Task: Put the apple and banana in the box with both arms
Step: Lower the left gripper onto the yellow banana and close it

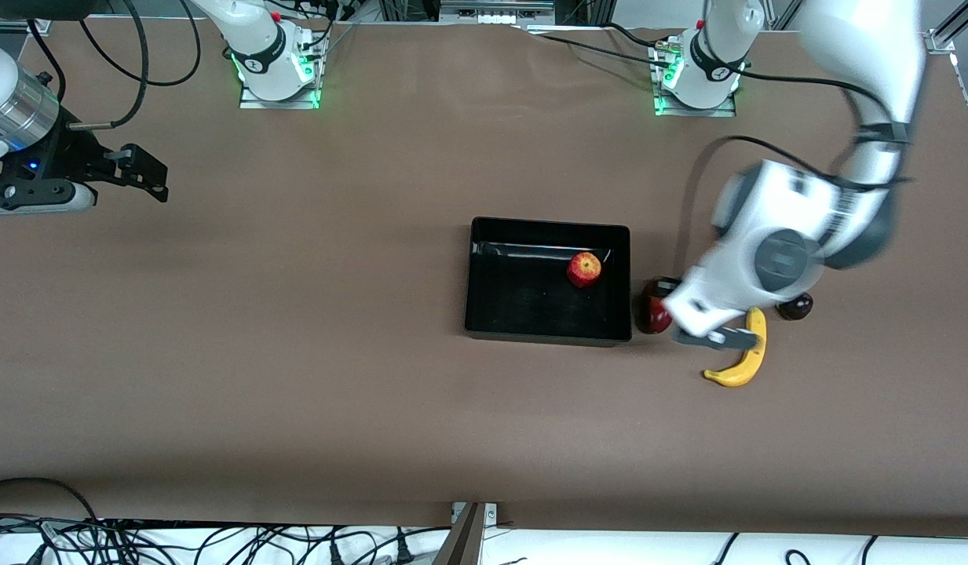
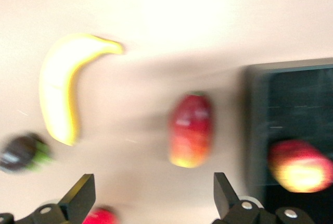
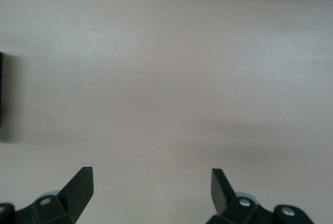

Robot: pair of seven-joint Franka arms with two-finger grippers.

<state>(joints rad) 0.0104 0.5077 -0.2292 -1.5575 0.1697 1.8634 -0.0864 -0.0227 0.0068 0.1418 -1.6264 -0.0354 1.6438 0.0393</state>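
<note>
The apple [image 1: 584, 269] lies in the black box [image 1: 484, 314] at mid table, near the wall toward the left arm's end. It also shows in the left wrist view [image 2: 302, 165], inside the box [image 2: 291, 94]. The banana [image 1: 744, 359] lies on the table beside the box, toward the left arm's end, and shows in the left wrist view [image 2: 61, 86]. My left gripper [image 1: 713, 336] hangs open and empty well above the table between the box and the banana; it shows in its own view [image 2: 153, 195]. My right gripper [image 1: 142, 171] waits open and empty at the right arm's end [image 3: 151, 187].
A red fruit [image 1: 652, 314] sits by the box's corner, partly hidden by the left hand. A dark fruit [image 1: 795, 306] lies beside the banana. The left wrist view shows an oblong red-orange fruit [image 2: 191, 130], the dark fruit [image 2: 21, 152] and a red fruit [image 2: 99, 216].
</note>
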